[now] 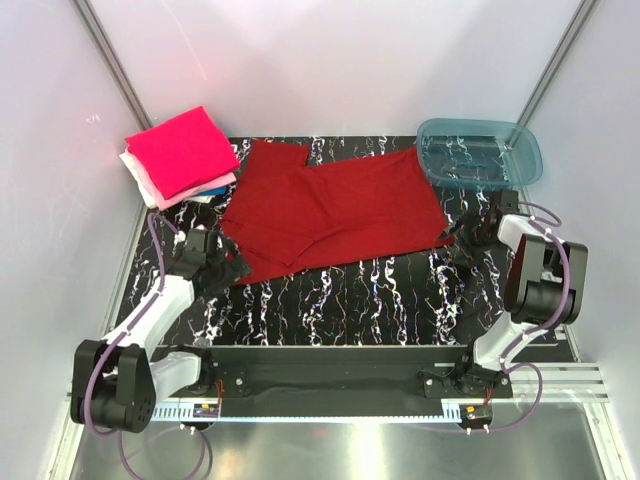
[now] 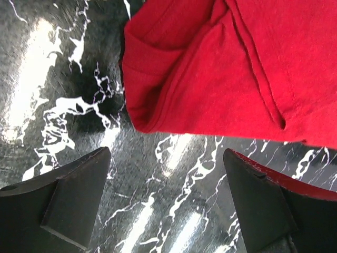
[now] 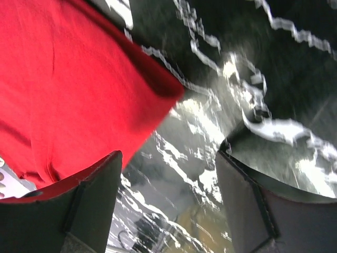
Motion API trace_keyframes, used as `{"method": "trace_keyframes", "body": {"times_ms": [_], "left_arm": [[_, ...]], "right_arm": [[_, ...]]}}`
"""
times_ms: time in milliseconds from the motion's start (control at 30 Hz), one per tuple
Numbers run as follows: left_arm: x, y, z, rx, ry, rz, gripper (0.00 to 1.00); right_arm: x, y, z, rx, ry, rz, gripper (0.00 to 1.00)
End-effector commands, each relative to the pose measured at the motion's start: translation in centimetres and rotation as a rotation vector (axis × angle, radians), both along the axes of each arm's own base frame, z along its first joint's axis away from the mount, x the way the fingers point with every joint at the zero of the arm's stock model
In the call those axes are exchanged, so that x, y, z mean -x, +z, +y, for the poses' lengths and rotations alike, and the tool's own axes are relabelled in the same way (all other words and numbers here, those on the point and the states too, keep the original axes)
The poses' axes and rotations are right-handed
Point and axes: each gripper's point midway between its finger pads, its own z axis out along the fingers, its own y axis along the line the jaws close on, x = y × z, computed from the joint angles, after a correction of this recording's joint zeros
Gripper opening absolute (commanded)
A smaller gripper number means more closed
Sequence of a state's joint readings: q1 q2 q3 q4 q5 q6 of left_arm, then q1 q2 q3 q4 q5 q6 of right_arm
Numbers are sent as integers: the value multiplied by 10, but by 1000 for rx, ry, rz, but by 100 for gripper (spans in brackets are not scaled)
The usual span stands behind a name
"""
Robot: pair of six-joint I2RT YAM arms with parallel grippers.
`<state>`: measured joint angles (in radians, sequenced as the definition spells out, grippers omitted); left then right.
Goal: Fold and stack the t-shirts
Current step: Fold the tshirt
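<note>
Dark red t-shirt (image 1: 330, 210) lies loosely spread mid-table on the black marbled table (image 1: 380, 300), its left part doubled over. Left gripper (image 1: 228, 262) is at the shirt's near-left corner, jaws spread wide with only bare table between them and the cloth edge just beyond. Right gripper (image 1: 462, 228) is at the shirt's right corner, jaws also apart and holding nothing. The wrist view is blurred, so finger contact with the hem is uncertain. Folded stack (image 1: 180, 150), magenta on top, is in the far-left corner. Teal tub (image 1: 480, 150) is far right.
</note>
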<state>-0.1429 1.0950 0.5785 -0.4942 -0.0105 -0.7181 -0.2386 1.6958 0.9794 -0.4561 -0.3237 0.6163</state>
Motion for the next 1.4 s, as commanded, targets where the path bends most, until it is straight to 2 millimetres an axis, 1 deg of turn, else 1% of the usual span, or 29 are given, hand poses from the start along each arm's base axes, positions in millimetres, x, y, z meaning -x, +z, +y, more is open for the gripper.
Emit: {"method": "trace_keyframes", "body": {"times_ms": [0,67,100,167,200,300,333,400,500,533,567,600,633,733,767,800,833,867,900,933,967,1000,1033,1067,1200,1233,1300,1333,1367], "left_arm": [[-25,7,5,-2,56,-102,94],[-24,-4,5,3,65,-83,91],[-26,-6,4,8,66,-91,91],[-25,-14,3,13,66,-72,89],[-27,-15,3,13,64,-76,88],[-27,-24,2,16,64,-61,84],[-26,-27,1,20,65,-56,81],[-28,-32,2,18,70,-48,76],[-42,-24,5,-12,66,-74,50],[-51,-16,3,-14,50,-100,34],[-54,-13,3,-14,46,-107,23],[-55,-10,3,-17,44,-109,13],[-59,-1,4,-21,46,-131,0],[-52,11,9,-40,61,-128,0],[-43,19,13,-49,72,-123,0],[-38,23,16,-61,85,-121,0],[-36,40,21,-70,109,-161,0],[-26,41,23,-77,114,-136,0],[-24,50,25,-77,119,-150,0],[-21,60,28,-77,134,-175,0],[-12,61,30,-85,138,-153,0],[-9,64,31,-84,143,-156,0],[-6,71,32,-80,156,-172,0],[0,70,33,-80,160,-154,0],[16,72,30,-53,165,-135,0],[19,76,30,-48,163,-148,0],[31,75,30,-48,164,-126,0],[33,82,24,-20,148,-157,2],[38,83,21,-3,146,-153,3]], "right_arm": [[-27,2,-11,36,8,-55,78],[-30,-6,-12,35,3,-43,76],[-34,-6,-13,31,-4,-49,73],[-38,-8,-13,27,-7,-52,70],[-41,-11,-14,29,-7,-45,67],[-44,-14,-16,32,-8,-39,61],[-45,-15,-16,32,-9,-40,53],[-45,-17,-14,23,-6,-42,44],[-43,-21,-13,19,-1,-36,26],[-42,-22,-13,16,5,-34,21],[-42,-22,-11,6,14,-34,5],[-39,-23,-10,3,16,-23,0],[-37,-21,-9,1,18,-20,0],[-26,-7,-9,-4,16,-5,0],[-25,8,-8,-12,14,-29,0],[-13,13,-11,-21,-6,-1,0],[-9,21,-13,-22,-15,-3,0],[-5,37,-18,-2,-31,-32,0],[7,41,-22,5,-46,-6,0],[14,45,-27,31,-59,2,0],[19,55,-28,46,-63,-16,0],[32,53,-26,48,-64,16,0],[39,53,-25,53,-71,25,0],[52,52,-21,45,-88,33,0],[79,49,-13,21,-120,55,0],[83,48,-12,20,-123,61,0],[96,49,-11,25,-136,75,0],[100,49,-12,33,-144,81,0],[105,53,-13,40,-160,70,0]]}}
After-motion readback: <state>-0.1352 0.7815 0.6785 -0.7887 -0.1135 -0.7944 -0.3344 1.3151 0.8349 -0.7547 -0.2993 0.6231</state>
